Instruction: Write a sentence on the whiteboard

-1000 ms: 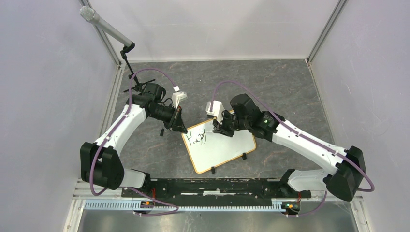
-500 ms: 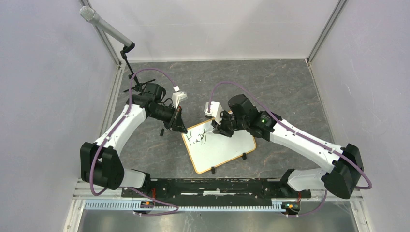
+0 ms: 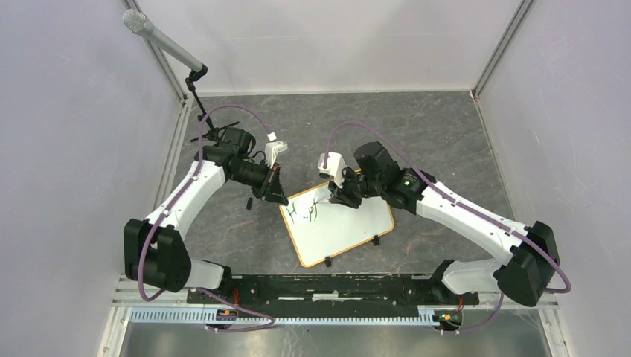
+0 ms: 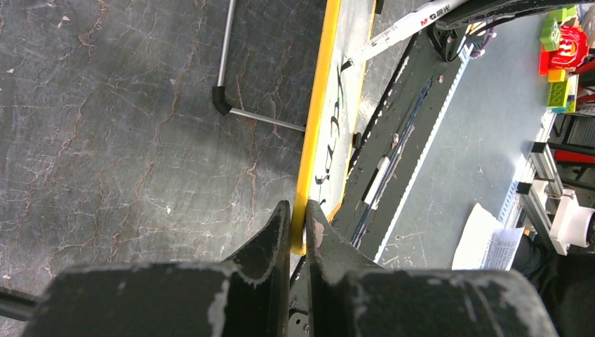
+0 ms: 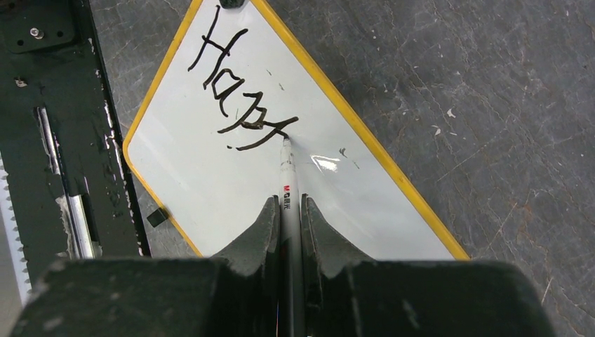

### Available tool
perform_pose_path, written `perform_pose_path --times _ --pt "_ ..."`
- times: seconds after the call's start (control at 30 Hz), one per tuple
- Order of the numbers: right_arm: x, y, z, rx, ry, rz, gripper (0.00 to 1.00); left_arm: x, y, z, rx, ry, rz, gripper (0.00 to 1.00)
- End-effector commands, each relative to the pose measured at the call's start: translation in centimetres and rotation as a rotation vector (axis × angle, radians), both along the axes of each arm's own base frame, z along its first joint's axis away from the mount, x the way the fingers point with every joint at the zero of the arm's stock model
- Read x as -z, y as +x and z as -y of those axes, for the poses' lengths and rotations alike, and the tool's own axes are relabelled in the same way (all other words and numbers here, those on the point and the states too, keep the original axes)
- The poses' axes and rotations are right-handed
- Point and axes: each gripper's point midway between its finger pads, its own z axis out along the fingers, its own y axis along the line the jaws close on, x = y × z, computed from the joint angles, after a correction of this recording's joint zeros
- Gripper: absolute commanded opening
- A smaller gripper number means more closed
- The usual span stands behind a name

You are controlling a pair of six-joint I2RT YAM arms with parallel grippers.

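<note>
The small white board with a thin tan frame (image 3: 350, 227) stands propped at a slant on the grey marbled surface (image 3: 431, 134), its corner clamped in the left fingers (image 4: 277, 232). The right fingers (image 5: 263, 232) grip a white marker pen (image 5: 286, 175) (tip on the board) ending the dark handwriting (image 5: 235, 91), "Happ".

Grey marbled table (image 3: 446, 134), whiteboard (image 3: 344, 232) resting on it, microphone stand (image 3: 199, 71) far-left

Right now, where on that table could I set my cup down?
Bare grey tabletop lies far right, between right arm and back wall, and near left, between left arm and wood-framed white board. Crowded: mid-table, around left claw and right claw.
</note>
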Motion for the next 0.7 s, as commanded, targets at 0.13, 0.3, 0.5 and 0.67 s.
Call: perform_pose_path --times 0.13,0.3,0.5,0.67 --pt "-0.2 0.1 1.1 0.029 0.001 0.023 0.0 0.8 -0.9 0.0 0.012 0.03 -0.034 0.02" --pt "0.6 -0.6 1.5 0.023 -0.004 0.0 0.0 0.8 -0.9 0.0 0.011 0.03 -0.035 0.02" --pt "1.4 -1.4 1.1 0.0 0.0 -0.03 0.0 0.8 -0.9 0.0 0.009 0.031 -0.034 0.02" --pt "0.8 -1.5 -0.1 -0.021 0.017 -0.024 0.0 0.7 -0.9 0.0 0.01 0.031 -0.029 0.02"
